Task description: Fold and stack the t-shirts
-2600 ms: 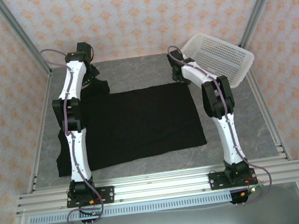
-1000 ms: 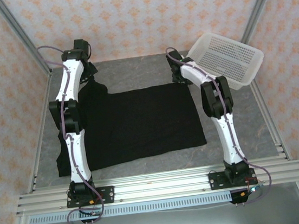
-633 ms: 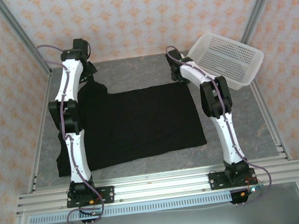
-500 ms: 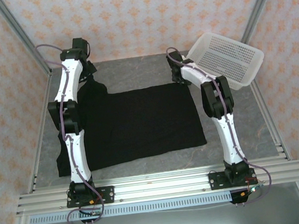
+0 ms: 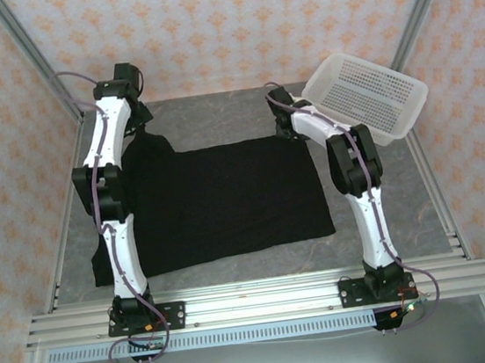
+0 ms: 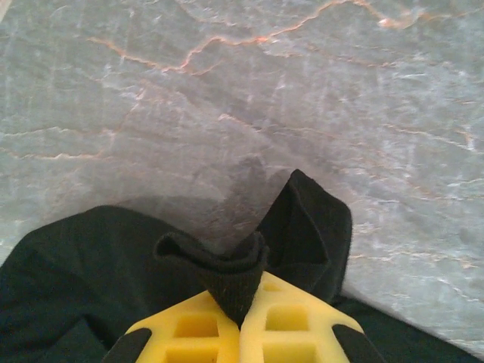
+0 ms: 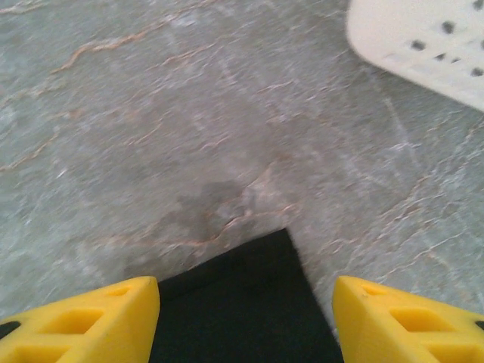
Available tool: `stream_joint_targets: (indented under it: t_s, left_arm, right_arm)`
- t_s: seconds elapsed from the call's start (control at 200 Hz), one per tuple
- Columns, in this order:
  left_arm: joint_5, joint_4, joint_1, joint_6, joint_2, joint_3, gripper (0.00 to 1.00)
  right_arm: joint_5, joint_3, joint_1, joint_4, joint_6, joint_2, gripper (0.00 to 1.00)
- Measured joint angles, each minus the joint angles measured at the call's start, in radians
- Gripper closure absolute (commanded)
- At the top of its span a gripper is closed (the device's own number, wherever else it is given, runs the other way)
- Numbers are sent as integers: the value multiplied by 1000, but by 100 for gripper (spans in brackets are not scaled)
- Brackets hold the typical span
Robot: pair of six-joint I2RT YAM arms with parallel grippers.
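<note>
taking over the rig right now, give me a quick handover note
Left gripper: shut, pinching a bunch of fabric at the far left corner of the t-shirt.
Right gripper: open, fingers either side of the shirt's far right corner, not gripping it.
The t-shirt lies spread on the table with its far left corner lifted, plain black side up. White basket sits at the far right.
Done: shirt laid out, left corner taken.
Left: grip the right corner, fold, stack.

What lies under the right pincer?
A corner of the black cotton t-shirt lies flat on the grey marbled table under the open right pincer. The table beneath the cloth is bare.
</note>
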State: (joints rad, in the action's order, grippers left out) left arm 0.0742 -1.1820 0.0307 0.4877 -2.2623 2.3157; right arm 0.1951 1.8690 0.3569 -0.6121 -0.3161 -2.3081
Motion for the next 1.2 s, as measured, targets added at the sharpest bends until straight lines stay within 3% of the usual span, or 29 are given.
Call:
stream_joint_targets:
  t_s: [0.295, 0.515, 0.786, 0.891, 1.201]
  left_arm:
    - [104, 7, 77, -9, 120, -167, 100]
    - [151, 35, 148, -44, 120, -166, 100]
    - [156, 49, 172, -72, 81, -103, 100]
    - [135, 51, 172, -71, 63, -102, 100]
    - [92, 54, 165, -71, 49, -102, 100]
  right_arm:
    - [-14, 127, 24, -53, 0, -61, 37]
    - [-38, 213, 31, -117, -6, -118, 37]
    - [-58, 370, 37, -189, -12, -206, 37]
    - [-63, 422, 37, -211, -13, -245, 40]
    - [-67, 462, 40, -229, -40, -276, 66]
